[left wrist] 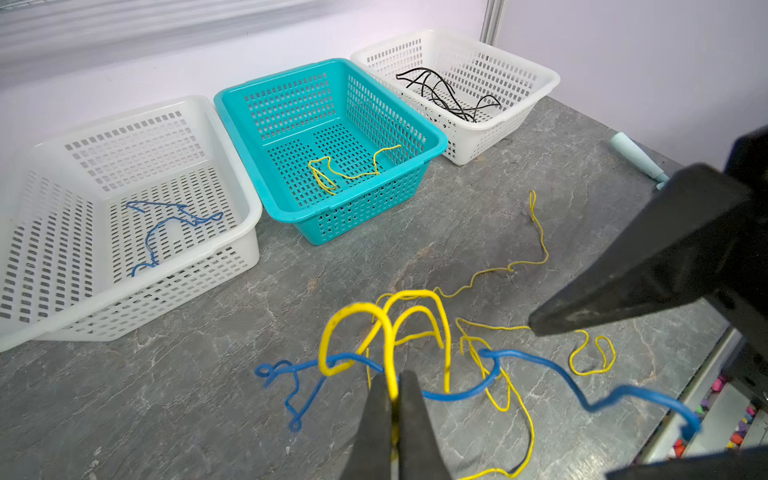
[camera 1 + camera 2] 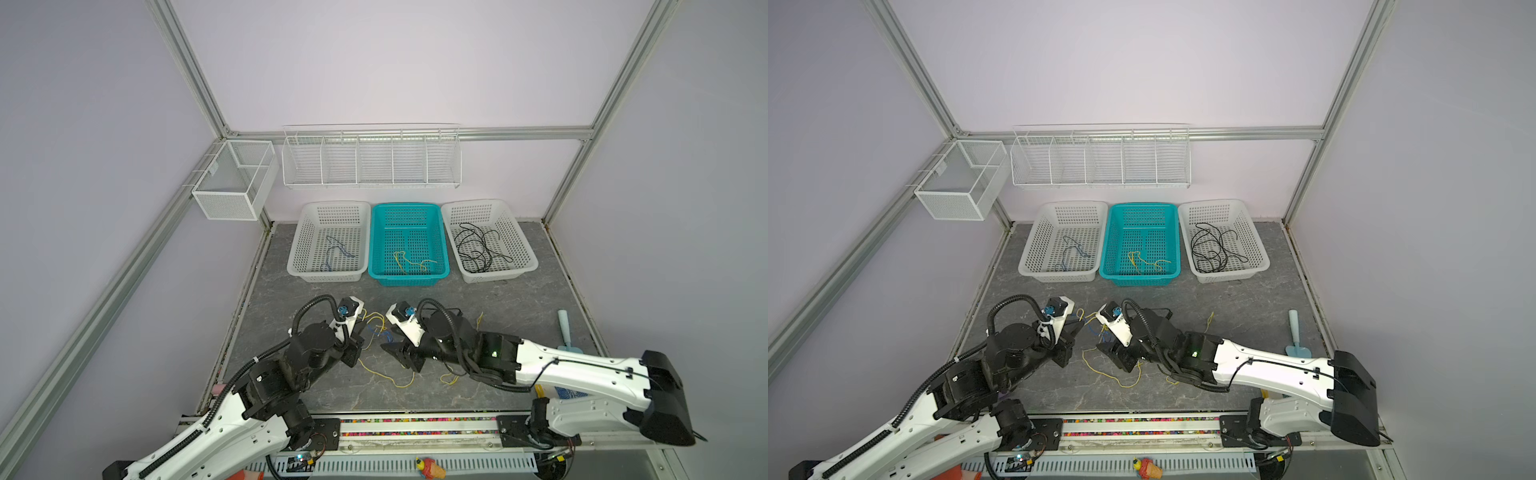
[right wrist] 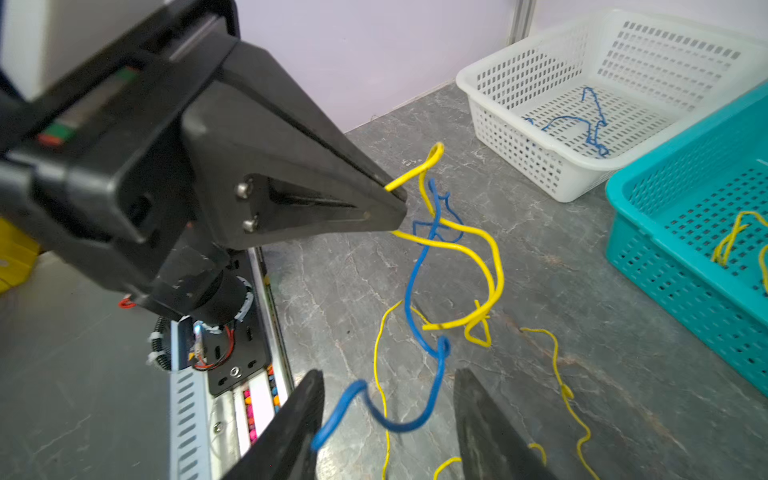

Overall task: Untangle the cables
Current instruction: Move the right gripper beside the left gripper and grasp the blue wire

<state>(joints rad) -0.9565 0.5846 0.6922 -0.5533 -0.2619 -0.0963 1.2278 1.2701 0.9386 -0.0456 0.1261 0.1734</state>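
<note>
Pinching the yellow cable point(image 1: 388, 353) tight in our left gripper point(image 1: 395, 378), lower middle of frame; our right gripper point(image 3: 388, 376) sits half open around the loose blue cable point(image 3: 409, 291). We'd clamp blue, then pull apart slowly.

On the grey marbled tabletop point(image 2: 519, 299), three baskets stand side by side along the far edge: a white perforated plastic basket point(image 2: 332, 204) at eleven o'clock, a teal perforated plastic basket point(image 2: 405, 205) at twelve, and a second white perforated basket point(image 2: 473, 202) at one. A white wire rack point(image 2: 370, 162) with five compartments hangs on the wall behind them. A white mesh box point(image 2: 226, 203) is mounted at ten. A pale-blue plastic trowel point(image 2: 564, 326) lies at three.
</note>
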